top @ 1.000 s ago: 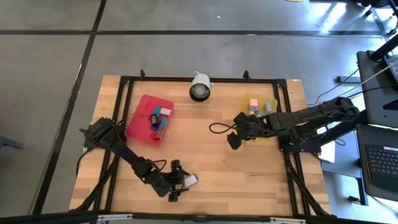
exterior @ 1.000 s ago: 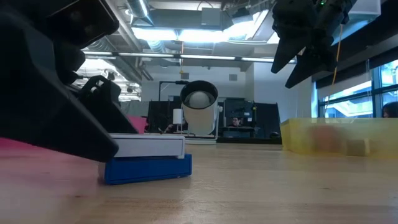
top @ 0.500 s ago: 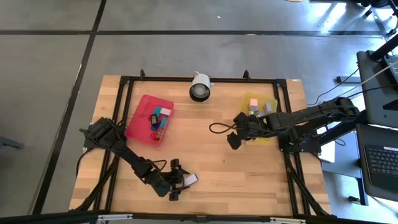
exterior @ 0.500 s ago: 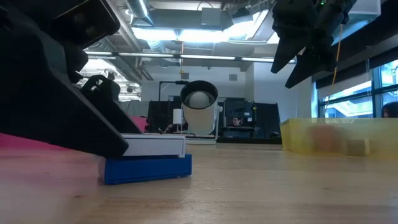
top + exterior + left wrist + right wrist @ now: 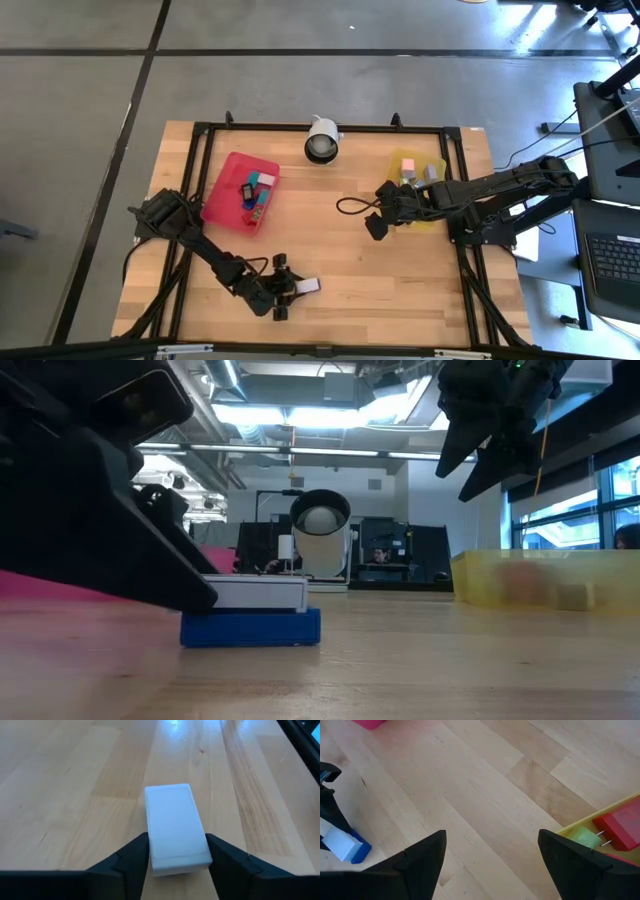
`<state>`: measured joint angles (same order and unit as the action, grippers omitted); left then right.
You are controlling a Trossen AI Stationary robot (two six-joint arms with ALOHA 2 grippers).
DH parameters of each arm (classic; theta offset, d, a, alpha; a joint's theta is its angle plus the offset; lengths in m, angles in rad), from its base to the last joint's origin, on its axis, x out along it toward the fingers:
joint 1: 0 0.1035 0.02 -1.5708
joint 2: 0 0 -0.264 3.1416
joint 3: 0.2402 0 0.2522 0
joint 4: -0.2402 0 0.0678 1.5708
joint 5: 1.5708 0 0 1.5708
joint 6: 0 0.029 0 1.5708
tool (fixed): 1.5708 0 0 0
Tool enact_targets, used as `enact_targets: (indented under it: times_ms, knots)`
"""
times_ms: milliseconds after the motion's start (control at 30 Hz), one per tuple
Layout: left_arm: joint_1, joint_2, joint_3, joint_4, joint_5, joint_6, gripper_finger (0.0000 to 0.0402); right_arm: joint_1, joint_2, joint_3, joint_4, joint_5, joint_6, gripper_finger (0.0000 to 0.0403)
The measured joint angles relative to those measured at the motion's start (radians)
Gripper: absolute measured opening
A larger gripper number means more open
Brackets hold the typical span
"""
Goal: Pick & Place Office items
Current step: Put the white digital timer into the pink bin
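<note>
— Where is the block? 
— The white block (image 5: 175, 825) lies flat on a blue one near the surface's (image 5: 400, 280) front edge. The left hand (image 5: 175, 862) brackets it, fingers (image 5: 131, 857) narrowed against both long sides, not lifted.

— What could go wrong? 
— The hold looks near one end; lifting could tip it loose.

— And the right hand (image 5: 490, 860)? 
— Spread wide, empty, above the yellow tray's (image 5: 430, 222) front corner.
</note>
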<state>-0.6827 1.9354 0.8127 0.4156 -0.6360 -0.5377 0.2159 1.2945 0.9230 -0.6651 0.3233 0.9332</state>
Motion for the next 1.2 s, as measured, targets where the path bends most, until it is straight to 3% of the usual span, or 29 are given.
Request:
enact_targets:
  times_ms: [167, 367, 700, 833, 1033, 1200]
  knots:
    - [0.0, 0.0, 0.0, 0.003, 0.0, 0.0, 0.016, 0.0, 0.0, 0.0, 0.0, 0.0, 0.0, 0.0318]
    - [0.0, 0.0, 0.0, 0.0, -0.011, 0.001, 0.0168, 0.0, 0.0, 0.0, 0.0, 0.0, 0.0, 0.0318]
    - [0.0, -0.007, 0.0, 0.017, -0.172, 0.023, 0.0159, 0.0, 0.0, 0.0, 0.0, -0.001, 0.0, 0.0318]
    - [-0.003, -0.027, 0.0, 0.042, -0.298, 0.171, 0.016, 0.0, 0.0, 0.0, 0.0, -0.001, 0.0, 0.0318]
    - [-0.005, -0.055, 0.0, 0.12, -0.338, 0.424, 0.0165, 0.0, 0.0, 0.0, 0.0, -0.001, 0.0, 0.0318]
    - [-0.003, -0.055, 0.0, 0.173, -0.407, 0.481, 0.0159, 0.0, 0.0, 0.0, 0.0, -0.001, 0.0, 0.0318]
